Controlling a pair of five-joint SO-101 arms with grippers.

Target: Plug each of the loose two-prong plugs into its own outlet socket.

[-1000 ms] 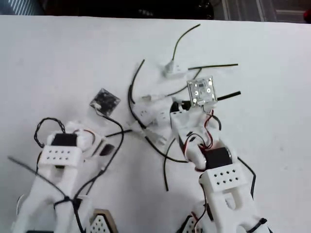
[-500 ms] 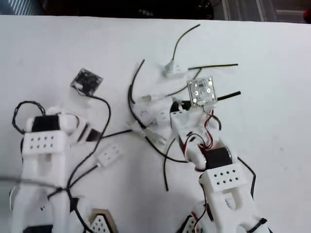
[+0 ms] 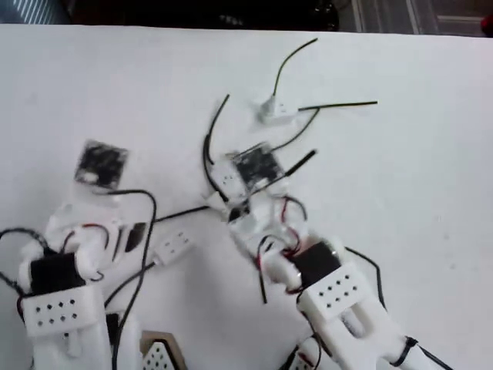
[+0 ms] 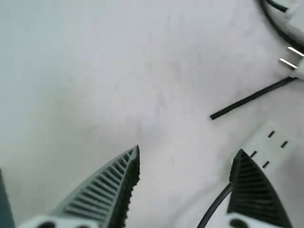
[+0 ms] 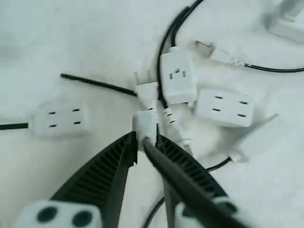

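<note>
My left gripper [image 4: 185, 159] hangs open over bare table, nothing between its fingers. A white two-slot outlet socket [image 4: 270, 142] lies just outside one fingertip, also seen in the high view [image 3: 173, 247]. A loose plug's two prongs [image 4: 290, 57] show farther off. My right gripper [image 5: 140, 140] is shut on a white two-prong plug [image 5: 144, 124] at the edge of the tangle of cords in the middle of the table. Beyond it lie a white outlet block [image 5: 178, 78] and a double-slot socket [image 5: 228, 107]. Another socket [image 5: 59, 118] lies off to one side.
Black cords [image 3: 208, 146] loop through the middle of the table. A further white connector [image 3: 273, 108] with a black lead lies behind the tangle. The white table [image 3: 400, 177] is bare to the right and far left.
The left arm swung left and back, leaving the two-slot socket lying on the table. The right arm moved left into the cord tangle, and its fingers now pinch the white plug.
</note>
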